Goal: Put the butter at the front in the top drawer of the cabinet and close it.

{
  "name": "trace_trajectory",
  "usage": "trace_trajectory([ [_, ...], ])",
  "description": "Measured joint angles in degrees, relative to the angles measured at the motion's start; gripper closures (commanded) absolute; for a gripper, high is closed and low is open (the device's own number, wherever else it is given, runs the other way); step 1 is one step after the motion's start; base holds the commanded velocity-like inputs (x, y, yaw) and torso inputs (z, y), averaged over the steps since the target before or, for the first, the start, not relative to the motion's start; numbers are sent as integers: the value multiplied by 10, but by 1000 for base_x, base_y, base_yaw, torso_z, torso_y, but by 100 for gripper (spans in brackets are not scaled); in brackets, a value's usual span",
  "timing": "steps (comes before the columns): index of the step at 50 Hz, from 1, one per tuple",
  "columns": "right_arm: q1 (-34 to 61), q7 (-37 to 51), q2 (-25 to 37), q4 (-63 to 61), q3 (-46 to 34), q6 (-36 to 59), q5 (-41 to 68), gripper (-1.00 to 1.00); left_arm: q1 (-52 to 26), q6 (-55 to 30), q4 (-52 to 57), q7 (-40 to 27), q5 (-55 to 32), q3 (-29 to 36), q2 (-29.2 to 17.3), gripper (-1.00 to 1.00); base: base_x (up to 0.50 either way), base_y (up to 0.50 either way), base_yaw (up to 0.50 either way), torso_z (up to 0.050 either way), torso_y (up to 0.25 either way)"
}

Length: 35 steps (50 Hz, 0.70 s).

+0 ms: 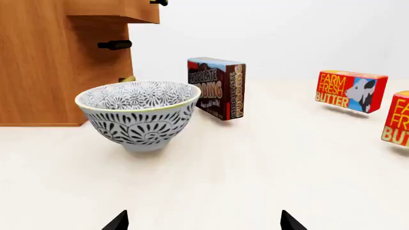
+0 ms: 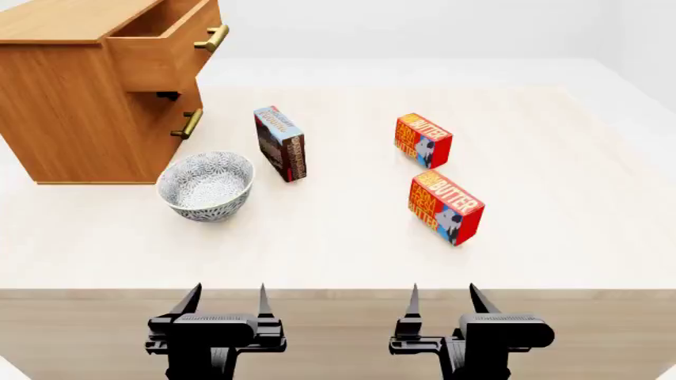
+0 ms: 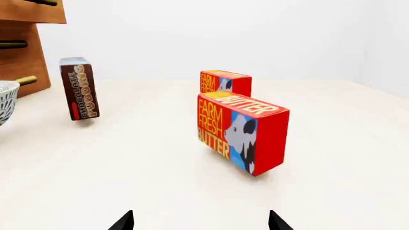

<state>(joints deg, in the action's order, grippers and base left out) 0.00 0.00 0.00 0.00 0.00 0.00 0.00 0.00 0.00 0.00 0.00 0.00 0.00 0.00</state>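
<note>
— Pincer status first: what do you have in the head view?

— Both of yours sit low at the near edge of the desk (image 2: pixel 549 261). Your left pincer (image 2: pixel 225 299) has its fingers spread with nothing between them, and your right pincer (image 2: pixel 444 298) is the same, parted and holding nothing. Ahead of the right one lies the front butter (image 2: pixel 445 207), a red-and-orange carton on the desk. The second butter carton (image 2: pixel 423 140) stands farther back, apart from it. Left of those stands the chocolate pudding carton (image 2: pixel 281 143), and nearer you a patterned bowl (image 2: pixel 207 186) sits just beside the cabinet (image 2: pixel 74 111). The top drawer (image 2: pixel 169 43) is pulled out, its brass handle facing the desk.

— And your left wrist view?

— You see only the two dark fingertips of the left pincer (image 1: pixel 203 222), wide apart, over bare desk. The bowl (image 1: pixel 139 115) is close ahead, the cabinet (image 1: pixel 45 62) behind it, the pudding carton (image 1: pixel 217 87) just past the bowl. The far butter carton (image 1: pixel 351 90) is in full sight; the front butter (image 1: pixel 397 125) is cut off by the frame.

— Right wrist view?

— Your right pincer (image 3: pixel 200 221) again shows two separated tips, gripping nothing. The front butter (image 3: pixel 242 132) stands directly ahead on the desk, untouched, with the other butter carton (image 3: pixel 225 82) behind it and the pudding carton (image 3: pixel 80 88) off toward the cabinet (image 3: pixel 22 48).
</note>
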Motion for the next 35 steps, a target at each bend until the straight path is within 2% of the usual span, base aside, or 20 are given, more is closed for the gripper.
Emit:
trace_trajectory([
  [11, -8, 15, 14, -17, -12, -13, 11, -100, 1, 18, 11, -20, -11, 11, -12, -100, 0, 0, 0, 0, 0],
  [18, -13, 24, 29, -90, -23, 4, 6, -100, -8, 14, 68, -38, -20, 15, -21, -100, 0, 0, 0, 0, 0],
  [21, -1, 24, 38, -145, -25, 54, 5, -100, -30, -50, 118, -47, -39, 12, -27, -100, 0, 0, 0, 0, 0],
  [25, 37, 20, 50, -222, -24, 162, 13, -100, -87, -179, 190, -60, -74, 2, -40, -100, 0, 0, 0, 0, 0],
  [30, 118, 14, 67, -304, -23, 341, 24, -100, -193, -358, 255, -72, -119, -13, -60, -100, 0, 0, 0, 0, 0],
  [35, 237, 3, 87, -357, -26, 527, 36, -100, -328, -522, 265, -81, -156, -27, -76, -100, 0, 0, 0, 0, 0],
])
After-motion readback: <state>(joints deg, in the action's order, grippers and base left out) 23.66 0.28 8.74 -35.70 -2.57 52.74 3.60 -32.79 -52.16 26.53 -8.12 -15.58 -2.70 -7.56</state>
